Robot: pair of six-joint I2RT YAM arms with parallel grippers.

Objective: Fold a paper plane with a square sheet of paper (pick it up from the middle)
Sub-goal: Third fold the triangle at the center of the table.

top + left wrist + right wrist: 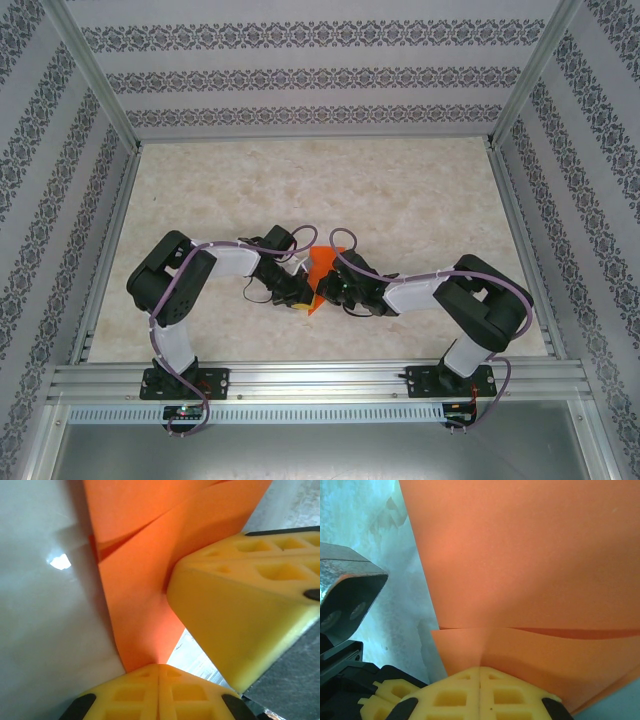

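Top external shows the orange sheet of paper [324, 268] caught between both sets of fingers. It looks feather-light, limp and easily creased, so you should grip close to the fold, not the loose flap. Your left gripper [159, 667] and right gripper [480, 669] each pinch its edge, pads pressed together.

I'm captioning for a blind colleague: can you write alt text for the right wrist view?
Folded orange sheet of paper, pinched at its lower edge by the right gripper, whose yellow fingers are shut on it. Pale table behind, on the left.
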